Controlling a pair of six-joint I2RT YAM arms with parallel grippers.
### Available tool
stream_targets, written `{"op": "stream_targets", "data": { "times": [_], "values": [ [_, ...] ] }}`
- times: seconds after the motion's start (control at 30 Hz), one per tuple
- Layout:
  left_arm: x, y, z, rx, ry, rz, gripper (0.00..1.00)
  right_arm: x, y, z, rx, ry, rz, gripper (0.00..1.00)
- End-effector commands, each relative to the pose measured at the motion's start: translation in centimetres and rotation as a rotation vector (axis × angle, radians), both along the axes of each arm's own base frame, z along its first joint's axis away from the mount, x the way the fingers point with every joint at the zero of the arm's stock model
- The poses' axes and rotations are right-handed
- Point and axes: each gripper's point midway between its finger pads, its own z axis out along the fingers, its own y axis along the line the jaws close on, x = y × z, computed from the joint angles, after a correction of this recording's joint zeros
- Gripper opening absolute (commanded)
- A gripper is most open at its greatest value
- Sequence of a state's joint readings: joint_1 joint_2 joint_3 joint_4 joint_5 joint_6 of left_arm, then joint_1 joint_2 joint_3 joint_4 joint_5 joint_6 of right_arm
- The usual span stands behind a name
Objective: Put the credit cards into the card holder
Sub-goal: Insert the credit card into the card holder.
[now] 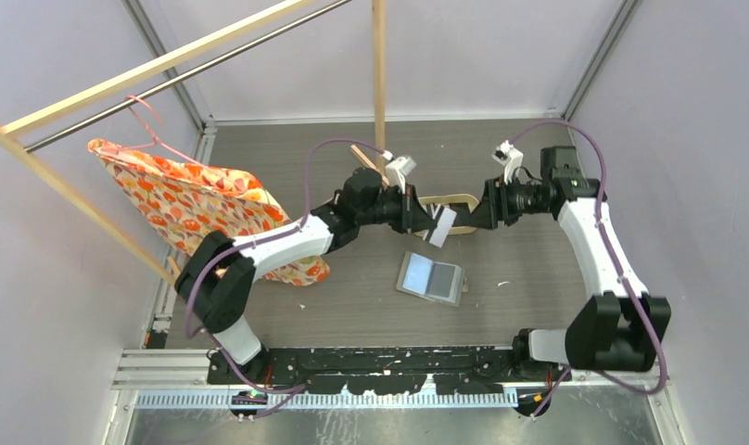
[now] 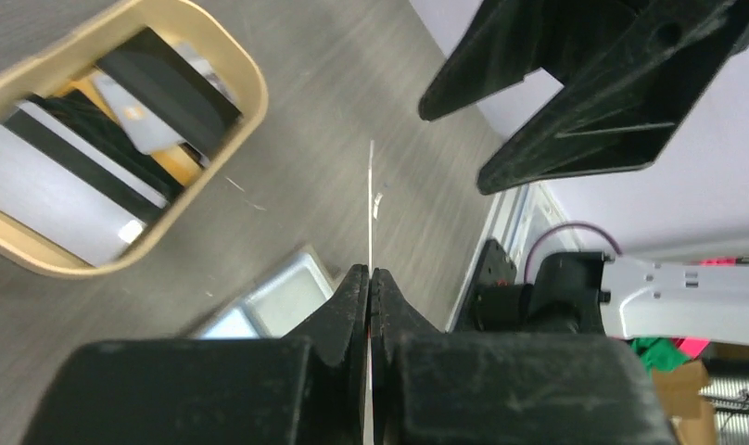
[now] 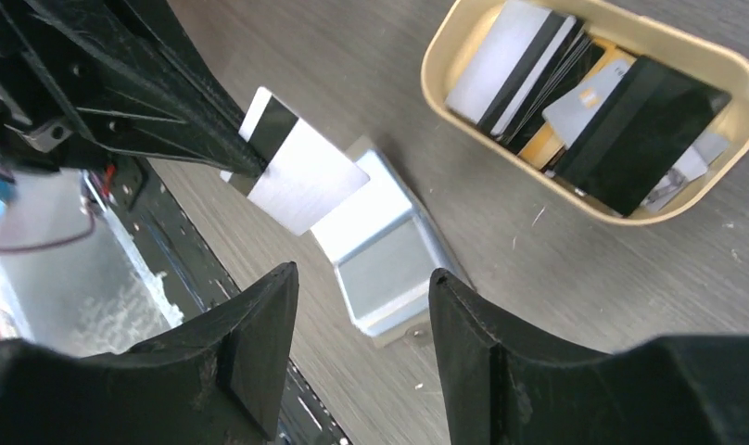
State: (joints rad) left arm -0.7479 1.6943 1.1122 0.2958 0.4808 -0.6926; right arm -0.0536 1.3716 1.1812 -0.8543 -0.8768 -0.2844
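Pinching a credit card, edge-on in its own view, left pincer; right pincer spread.

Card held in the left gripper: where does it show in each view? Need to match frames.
Top external: centre, white card with a black stripe, in the left gripper, just beyond the card holder.
Left wrist: centre, edge-on, a thin pale line rising from the shut gripper.
Right wrist: upper left, face-on.
Shared landmark: the open card holder, visible in all three.
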Motion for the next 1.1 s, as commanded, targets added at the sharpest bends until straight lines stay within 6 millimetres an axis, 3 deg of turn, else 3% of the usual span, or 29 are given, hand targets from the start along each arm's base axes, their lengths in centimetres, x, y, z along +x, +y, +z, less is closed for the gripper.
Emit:
{"op": "stream_targets", "data": {
  "times": [0.0, 0.17, 0.3, 0.43, 0.77, 1.07],
  "values": [
    [-4.6, 1.0, -0.4, 0.131, -0.105, -0.067, 0.00, -3.7, 0.0, -0.6, -0.050, -0.137, 0.101, 0.57],
    [-7.7, 2.1, -2.6, 0.121, -0.040, -0.053, 0.00, -7.0, 1.0, -3.6, -0.080, -0.172, 0.248, 0.39],
    [-8.9, 2.7, -5.1, 0.097, 0.010, -0.032, 0.00, -8.5, 2.4, -6.7, -0.173, -0.132, 0.411, 0.28],
    [-9.1, 2.7, -6.8, 0.114, 0.029, -0.042, 0.00, -9.7, 3.3, -10.3, -0.297, -0.120, 0.562, 0.24],
    [-8.1, 2.0, -8.4, 0.100, 0.042, -0.001, 0.00, -8.1, 3.6, -14.2, -0.467, -0.082, 0.592, 0.18],
    [-6.3, 2.2, -10.1, 0.067, 0.128, 0.082, 0.00, -7.6, 2.5, -15.7, -0.554, -0.053, 0.576, 0.18]
  ]
}}
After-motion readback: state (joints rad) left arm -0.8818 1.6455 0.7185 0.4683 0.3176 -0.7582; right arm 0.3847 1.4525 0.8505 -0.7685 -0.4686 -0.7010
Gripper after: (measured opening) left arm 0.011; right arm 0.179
